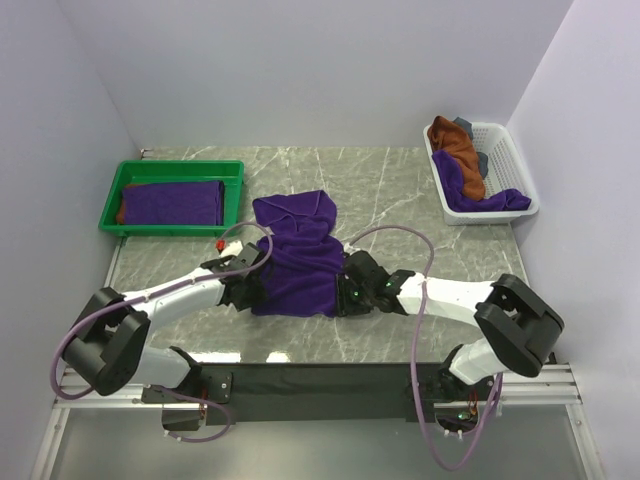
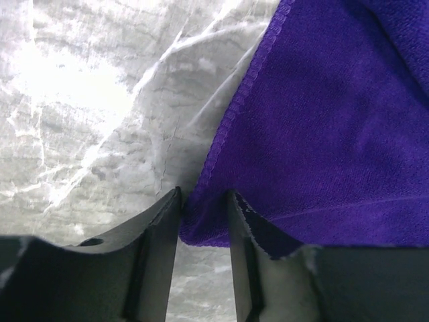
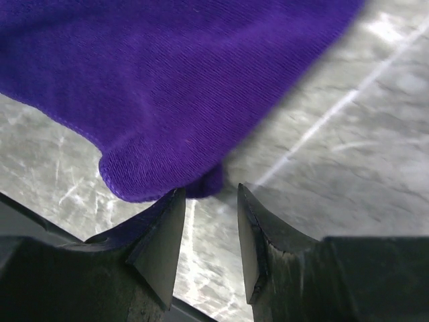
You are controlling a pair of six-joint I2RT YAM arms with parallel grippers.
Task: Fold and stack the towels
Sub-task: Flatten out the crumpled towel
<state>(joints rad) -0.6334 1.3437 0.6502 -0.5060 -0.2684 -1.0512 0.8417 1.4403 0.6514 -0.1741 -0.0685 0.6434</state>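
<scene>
A deep purple towel (image 1: 300, 245) lies rumpled on the marble table between my two arms. My left gripper (image 1: 252, 290) is at its near left corner. In the left wrist view the towel's (image 2: 322, 134) corner sits between the narrowly parted fingers of the left gripper (image 2: 204, 198) and brushes both. My right gripper (image 1: 345, 297) is at the near right corner. In the right wrist view the towel's (image 3: 167, 80) corner rests at the left fingertip of the right gripper (image 3: 211, 191). Bare table shows through the gap between those fingers.
A green tray (image 1: 170, 166) at the back left holds a folded purple towel (image 1: 172, 203) over a rust-brown one (image 1: 121, 212). A white basket (image 1: 505, 150) at the back right holds a rust-brown towel (image 1: 458, 145), a purple towel (image 1: 470, 195) and a small grey item (image 1: 465, 125).
</scene>
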